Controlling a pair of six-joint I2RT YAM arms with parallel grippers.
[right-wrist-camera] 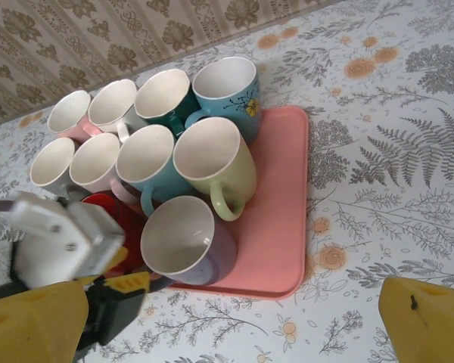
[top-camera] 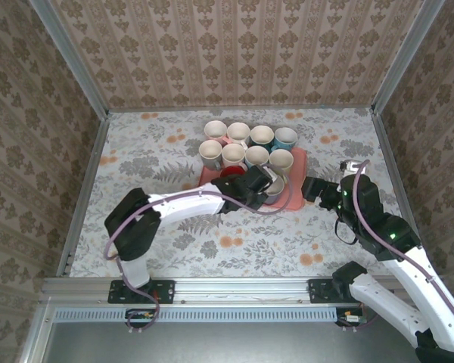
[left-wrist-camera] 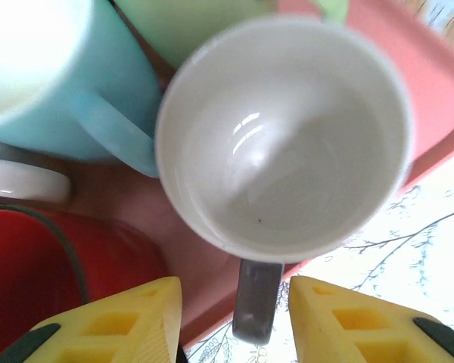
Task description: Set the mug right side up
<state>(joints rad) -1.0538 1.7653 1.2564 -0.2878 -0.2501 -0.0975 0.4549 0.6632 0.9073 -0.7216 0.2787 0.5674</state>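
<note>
The mug is greyish-lilac with a white inside and stands upright, mouth up, at the near edge of the pink tray. In the left wrist view I look down into the mug; its grey handle points toward me between the yellow fingers. My left gripper is open, with a gap on each side of the handle. From above, the left gripper hovers at the mug. My right gripper is open and holds nothing, to the right of the tray at the right gripper.
Several other mugs stand upright on the tray, among them a red mug, a light blue mug and a pale green mug close around the lilac one. Flowered tablecloth lies bare in front of and to the right of the tray. Walls enclose three sides.
</note>
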